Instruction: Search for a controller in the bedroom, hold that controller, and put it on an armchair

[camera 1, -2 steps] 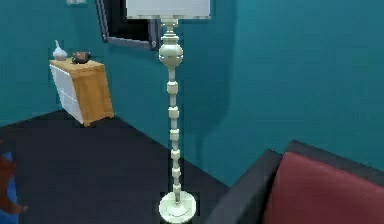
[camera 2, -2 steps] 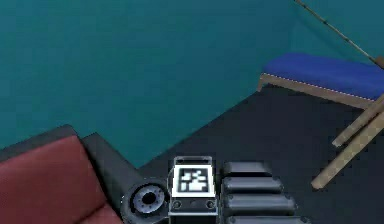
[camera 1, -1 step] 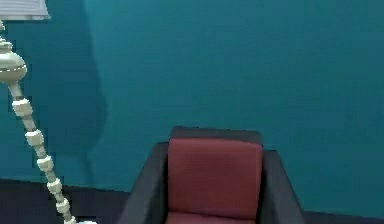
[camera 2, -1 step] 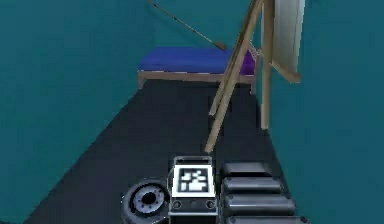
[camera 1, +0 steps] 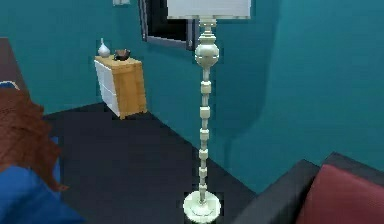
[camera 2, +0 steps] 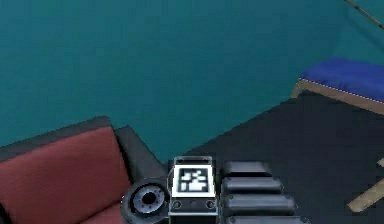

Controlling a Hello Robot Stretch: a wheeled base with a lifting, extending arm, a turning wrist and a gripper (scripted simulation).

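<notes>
Controller: whereabouts cannot be told.
Gripper (camera 2: 148, 202): dark body recorded at the arm side view's bottom edge, just beside the armchair (camera 2: 60, 165) – its state cannot be told, nor whether anything is held.
Armchair: dark frame, red cushion; also noted at the forward view's lower right.
Arm (camera 2: 250, 192): dark bar, white marked square (camera 2: 193, 181) at its end.
Floor lamp (camera 1: 205, 110): pale beaded pole, upright on dark floor, near the armchair.
Dresser (camera 1: 122, 85): wooden, set against the teal wall; white vase (camera 1: 104, 47) and small dark thing (camera 1: 121, 53) on top – too small to be identified.
Blue-topped frame (camera 2: 345, 78): arm side view's upper right, well apart from the armchair.
</notes>
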